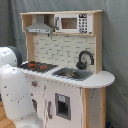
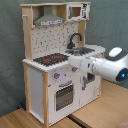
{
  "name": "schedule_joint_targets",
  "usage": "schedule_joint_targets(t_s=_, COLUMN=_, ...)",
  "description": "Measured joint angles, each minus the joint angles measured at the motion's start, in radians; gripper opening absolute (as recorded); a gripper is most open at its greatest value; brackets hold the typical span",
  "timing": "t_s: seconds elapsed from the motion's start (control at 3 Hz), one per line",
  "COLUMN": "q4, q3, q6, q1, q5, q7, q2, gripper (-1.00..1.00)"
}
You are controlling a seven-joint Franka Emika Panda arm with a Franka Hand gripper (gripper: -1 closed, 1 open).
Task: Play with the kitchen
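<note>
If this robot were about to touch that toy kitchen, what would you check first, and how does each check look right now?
1. Toy kitchen standing upright: ok.
2. Oven door shut: ok in the second exterior view.
3. Stovetop free of loose items: ok, only the burners show.
4. Faucet clear of the arm: ok.
5. Arm close to the kitchen front: ok, it reaches in beside the counter edge.
6. Jaws open or shut: cannot tell.

No words or numbers can be read anywhere. The toy microwave [image 1: 74, 23] at the top of the kitchen [image 1: 65, 75] has small button marks on its right side, but they're too blurry to read in both exterior views.
</note>
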Motion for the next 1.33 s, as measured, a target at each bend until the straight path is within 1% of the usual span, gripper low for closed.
schedule_joint_targets(t_s=1.33, q4=-0.127, q3=-0.131, q6=0.122, q1=0.185, q5=0.245, q7=-0.113, q2=-0.222, gripper=1.0)
